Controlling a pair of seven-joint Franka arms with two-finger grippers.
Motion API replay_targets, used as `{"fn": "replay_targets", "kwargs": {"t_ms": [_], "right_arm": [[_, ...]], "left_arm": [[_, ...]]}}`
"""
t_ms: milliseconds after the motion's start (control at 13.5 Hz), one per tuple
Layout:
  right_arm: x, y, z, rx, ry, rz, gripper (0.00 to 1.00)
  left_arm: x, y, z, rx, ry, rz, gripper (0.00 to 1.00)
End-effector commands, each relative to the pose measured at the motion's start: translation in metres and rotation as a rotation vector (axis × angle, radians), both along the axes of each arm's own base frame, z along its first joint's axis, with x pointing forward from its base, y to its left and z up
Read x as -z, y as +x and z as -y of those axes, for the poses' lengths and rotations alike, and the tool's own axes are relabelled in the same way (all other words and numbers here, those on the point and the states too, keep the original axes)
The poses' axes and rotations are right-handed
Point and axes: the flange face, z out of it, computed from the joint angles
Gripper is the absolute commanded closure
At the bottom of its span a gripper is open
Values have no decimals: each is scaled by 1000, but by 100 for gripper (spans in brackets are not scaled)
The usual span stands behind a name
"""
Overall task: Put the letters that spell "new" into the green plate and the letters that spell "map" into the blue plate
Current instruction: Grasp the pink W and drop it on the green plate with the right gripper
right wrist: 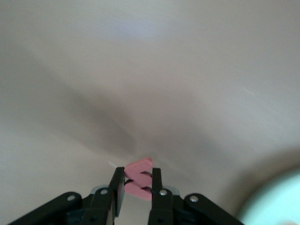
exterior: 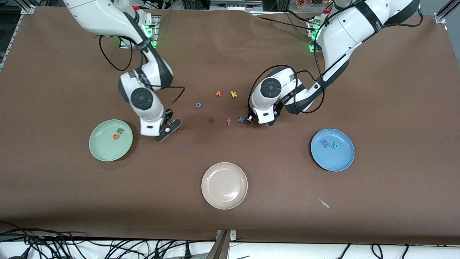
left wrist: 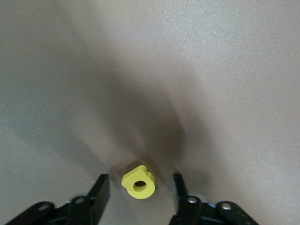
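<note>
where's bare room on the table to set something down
Free: the beige plate, which holds nothing, and the brown table between it and the green plate or the blue plate. Crowded: mid-table, where loose letters such as the yellow k lie between the right tool, shut on the pink w, and the left tool, straddling the yellow a.

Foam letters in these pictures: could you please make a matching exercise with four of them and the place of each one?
Letters:
1. pink w
2. yellow a
3. orange e
4. teal p

Places:
A. in the blue plate
B. gripped in the shut right pincer, near the green plate
C. in the green plate
D. on the table, inside the open left pincer

Pairs: 1-B; 2-D; 3-C; 4-A.
</note>
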Motion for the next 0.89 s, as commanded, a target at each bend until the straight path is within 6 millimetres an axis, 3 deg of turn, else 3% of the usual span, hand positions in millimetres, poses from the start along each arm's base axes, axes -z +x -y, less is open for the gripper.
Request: {"fn": "replay_targets", "kwargs": {"t_ms": [0, 148, 297, 445, 519, 593, 816], "right_arm": [[-17, 28, 65, 102, -28, -75, 100], [-29, 41, 109, 158, -33, -100, 100], [-33, 43, 129, 201, -49, -138, 100], [-18, 48, 172, 258, -44, -141, 100], [-13, 50, 186, 281, -38, -136, 68], [-15, 52, 188, 291, -30, -131, 3], [-44, 65, 173, 309, 4, -109, 0]], "left_arm": [[3, -3, -1, -3, 15, 12, 75], [8, -5, -5, -2, 27, 7, 78], [9, -7, -2, 19, 36, 19, 81], [4, -4, -3, 21, 41, 26, 84], [-3, 1, -5, 19, 42, 40, 84], [-12, 6, -8, 24, 64, 47, 84], [-35, 26, -18, 82, 155, 20, 84]]}}
